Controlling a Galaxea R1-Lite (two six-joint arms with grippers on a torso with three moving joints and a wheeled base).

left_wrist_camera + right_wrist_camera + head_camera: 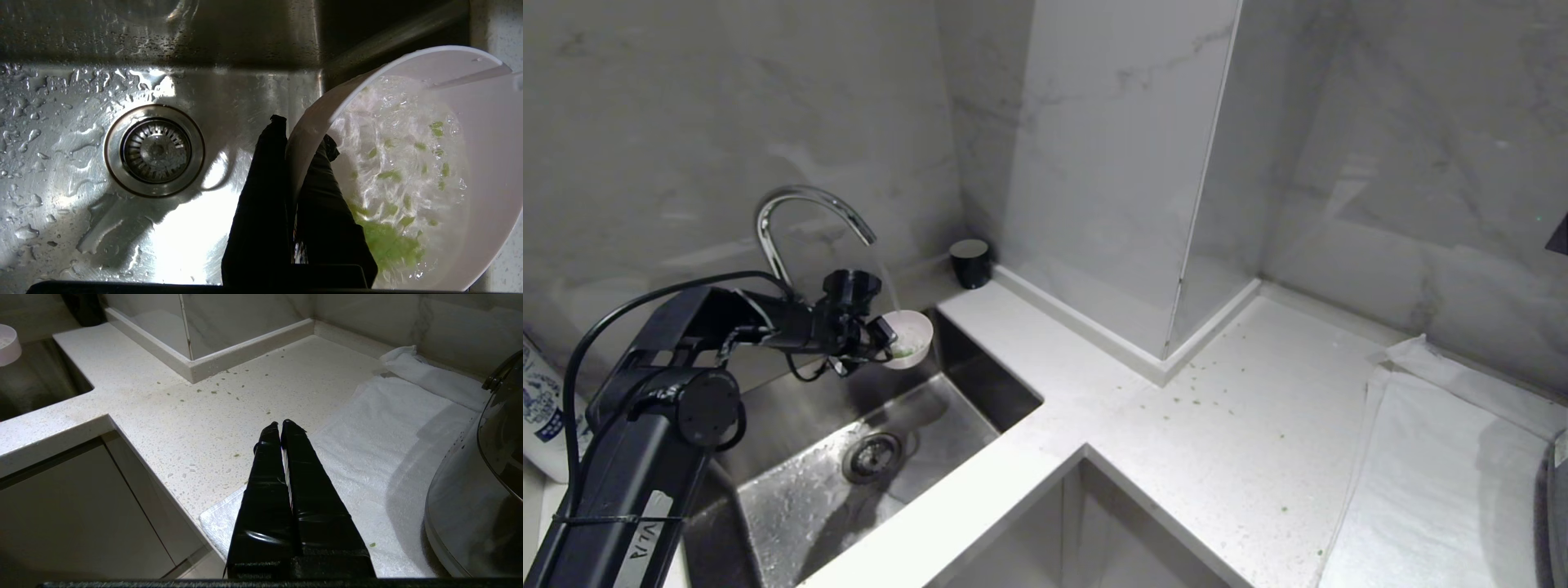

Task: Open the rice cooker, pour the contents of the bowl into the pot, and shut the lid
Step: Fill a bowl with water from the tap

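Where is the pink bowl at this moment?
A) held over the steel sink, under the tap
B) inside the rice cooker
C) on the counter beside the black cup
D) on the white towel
A: the left gripper pinches the rim of the bowl above the sink, below the tap.

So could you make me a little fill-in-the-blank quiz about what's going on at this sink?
1. The left gripper pinches the rim of the bowl and holds it over the ____.
2. Water from the ____ runs into the bowl.
3. The contents swirling in that water are ____ in colour.
4. The right gripper hangs shut over the countertop, holding ____.

Missing words: sink; faucet; green; nothing
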